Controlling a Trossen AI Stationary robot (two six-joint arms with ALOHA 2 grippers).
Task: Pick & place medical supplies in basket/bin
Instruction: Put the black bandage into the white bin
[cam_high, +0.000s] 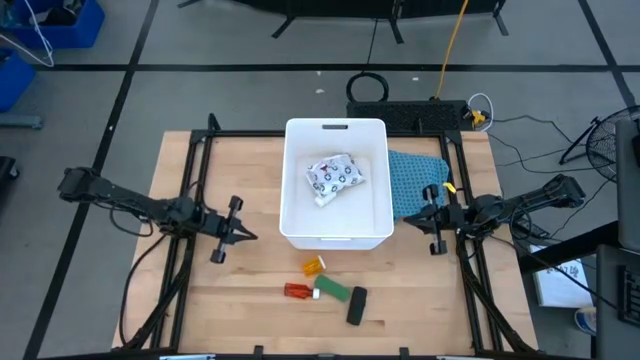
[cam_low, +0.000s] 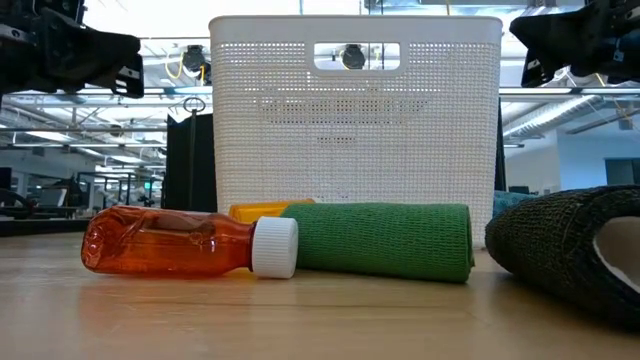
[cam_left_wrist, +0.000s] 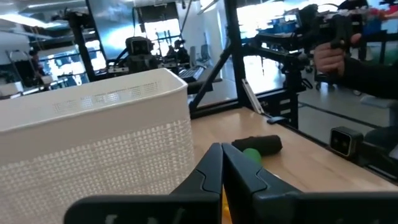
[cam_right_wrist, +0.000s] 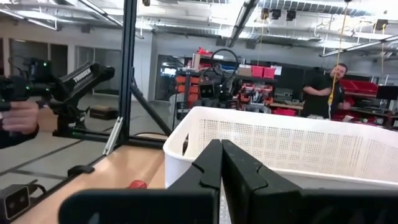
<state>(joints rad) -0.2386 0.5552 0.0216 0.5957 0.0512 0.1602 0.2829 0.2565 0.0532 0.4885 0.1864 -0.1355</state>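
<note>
white tub (cam_high: 379, 170), printed packet (cam_high: 335, 177) inside

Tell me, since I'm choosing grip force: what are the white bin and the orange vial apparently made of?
The bin looks like rigid matte plastic, its walls a fine perforated grid. The orange vial looks like glossy translucent plastic, light glinting through it, with an opaque white cap.

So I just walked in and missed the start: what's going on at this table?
A two-armed robot is sorting medical supplies into the white bin. Neither arm holds anything: the left gripper and right gripper sit shut on either side of the bin. A white printed packet already lies inside. The orange vial, red tube, green bar and black oblong lie on the table in front of the bin.
</note>
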